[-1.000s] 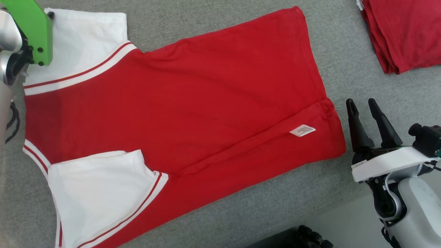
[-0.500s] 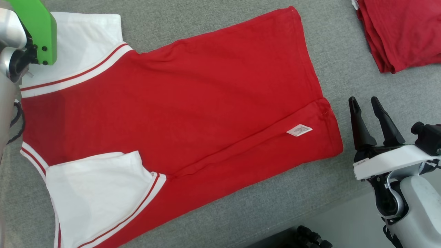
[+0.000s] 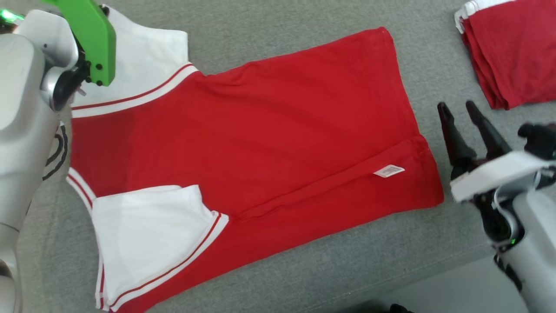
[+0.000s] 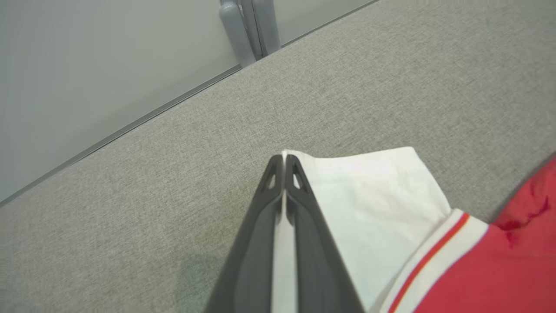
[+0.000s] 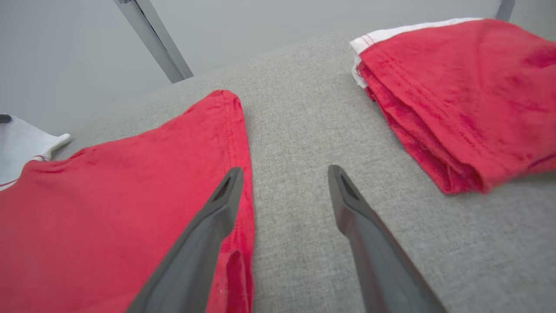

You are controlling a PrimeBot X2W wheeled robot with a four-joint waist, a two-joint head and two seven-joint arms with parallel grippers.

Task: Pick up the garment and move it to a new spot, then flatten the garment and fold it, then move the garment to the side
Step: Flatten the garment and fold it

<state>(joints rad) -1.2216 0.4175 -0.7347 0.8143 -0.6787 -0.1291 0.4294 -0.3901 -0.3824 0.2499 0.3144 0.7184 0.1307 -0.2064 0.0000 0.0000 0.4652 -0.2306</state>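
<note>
The garment (image 3: 260, 143) is a red shirt with white, red-striped sleeves, spread flat on the grey cloth surface (image 3: 304, 269). A white care label (image 3: 389, 171) lies near its hem. In the left wrist view my left gripper (image 4: 283, 158) is shut on the corner of the far white sleeve (image 4: 378, 200), with white cloth pinched between the fingers. My right gripper (image 3: 456, 108) stands open just right of the hem; in the right wrist view it (image 5: 285, 171) straddles the edge of the garment (image 5: 108, 204), its left finger (image 5: 217, 208) over the red cloth and the other over bare surface.
A folded pile of red garments (image 3: 508, 52) lies at the far right, close beyond my right gripper, also seen as a red pile (image 5: 456, 95). The surface's far edge meets a pale wall with a grey post (image 4: 252, 26). My left arm's green plate (image 3: 91, 39) overhangs the sleeve.
My left gripper has closed on the sleeve corner. The head camera has shifted, so everything sits further right in the picture. The right gripper stays open beside the hem.
</note>
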